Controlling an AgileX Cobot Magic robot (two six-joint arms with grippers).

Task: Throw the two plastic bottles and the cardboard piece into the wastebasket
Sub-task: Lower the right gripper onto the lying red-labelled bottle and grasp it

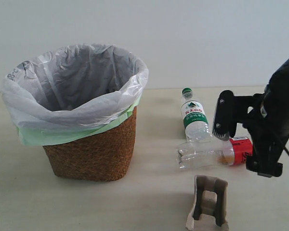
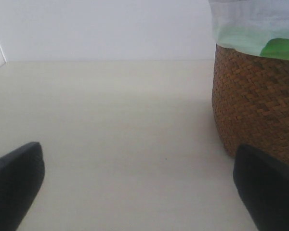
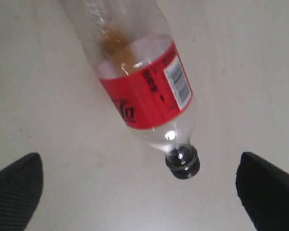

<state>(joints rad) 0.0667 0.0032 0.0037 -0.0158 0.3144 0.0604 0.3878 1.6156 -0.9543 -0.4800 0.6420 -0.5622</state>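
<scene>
Green-capped bottle (image 1: 194, 118), green-white label in unreadable Chinese script, lies on the table (image 1: 149, 202) just beside the red-labelled barcoded bottle (image 3: 144, 91) under the right gripper (image 3: 142, 190), jaws spread wide; left gripper (image 2: 139, 187) jaws likewise spread.

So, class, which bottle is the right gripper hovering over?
The black-capped bottle with the red label, on its side below the open right gripper; the green-capped bottle is absent from that wrist view.
</scene>
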